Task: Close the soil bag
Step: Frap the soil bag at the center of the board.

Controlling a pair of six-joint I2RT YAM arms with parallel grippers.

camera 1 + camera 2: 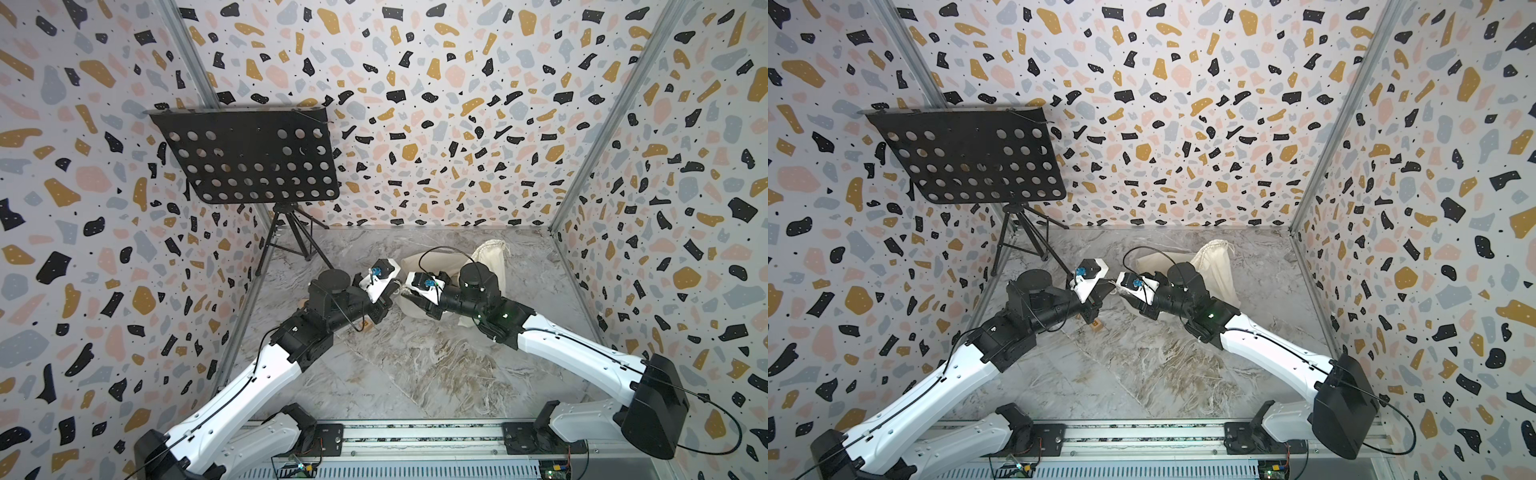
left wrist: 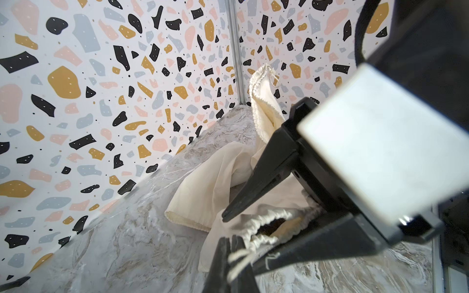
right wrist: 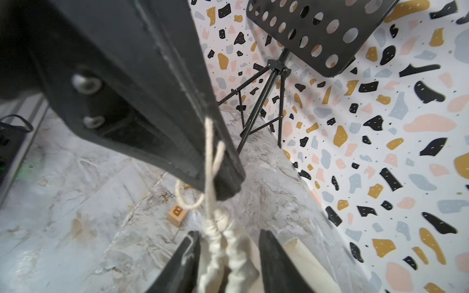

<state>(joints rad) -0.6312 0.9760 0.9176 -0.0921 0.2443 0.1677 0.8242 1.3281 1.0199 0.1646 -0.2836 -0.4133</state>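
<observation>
The soil bag (image 2: 264, 218) is a cream-white cloth sack lying on the marble floor, its gathered mouth still gaping on dark soil. In both top views it is mostly hidden under the two wrists (image 1: 409, 309). My left gripper (image 2: 231, 241) is shut on the bag's thin white cord (image 2: 238, 256), which runs taut from the neck up into its fingers (image 3: 223, 177). My right gripper (image 3: 228, 236) stands open astride the bunched neck (image 3: 223, 243), one finger on each side with narrow gaps. The two grippers nearly meet tip to tip (image 1: 1113, 291).
A black perforated music stand (image 1: 249, 153) on a tripod stands at the back left. An upright cream sack (image 1: 492, 253) and a limp cloth bag (image 1: 432, 262) lie behind the right wrist. A small wooden letter block (image 3: 177, 211) sits near the left gripper. Patterned walls enclose three sides.
</observation>
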